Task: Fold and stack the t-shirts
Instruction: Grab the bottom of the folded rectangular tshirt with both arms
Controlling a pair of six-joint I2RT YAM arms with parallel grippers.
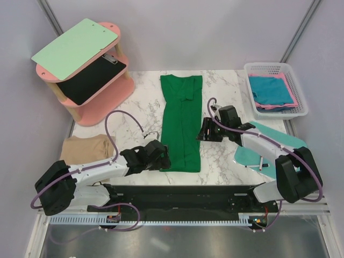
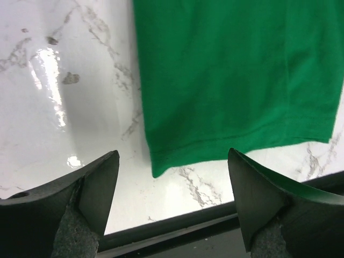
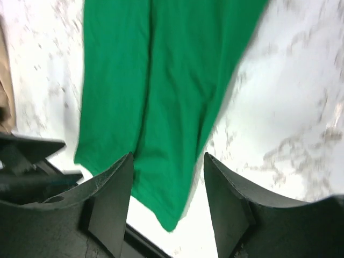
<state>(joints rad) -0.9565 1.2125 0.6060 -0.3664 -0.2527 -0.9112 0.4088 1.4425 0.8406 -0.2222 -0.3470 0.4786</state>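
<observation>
A dark green t-shirt [image 1: 181,121] lies folded lengthwise into a long strip down the middle of the marble table [image 1: 226,86]. My left gripper [image 1: 164,161] is open and empty just left of the strip's near hem, which shows in the left wrist view [image 2: 236,80]. My right gripper [image 1: 204,130] is open and empty at the strip's right edge, halfway along; the shirt shows in the right wrist view [image 3: 161,107]. A folded tan-beige shirt [image 1: 86,148] lies at the left edge. Teal-blue [image 1: 270,88] and pink [image 1: 290,94] shirts lie in a basket.
A white basket [image 1: 298,80] stands at the back right. A pink three-tier stand [image 1: 110,94] with a pale green clipboard [image 1: 75,47] stands at the back left. A mint-teal board [image 1: 263,148] lies under my right arm. The table's black front rail [image 1: 183,191] runs along the near edge.
</observation>
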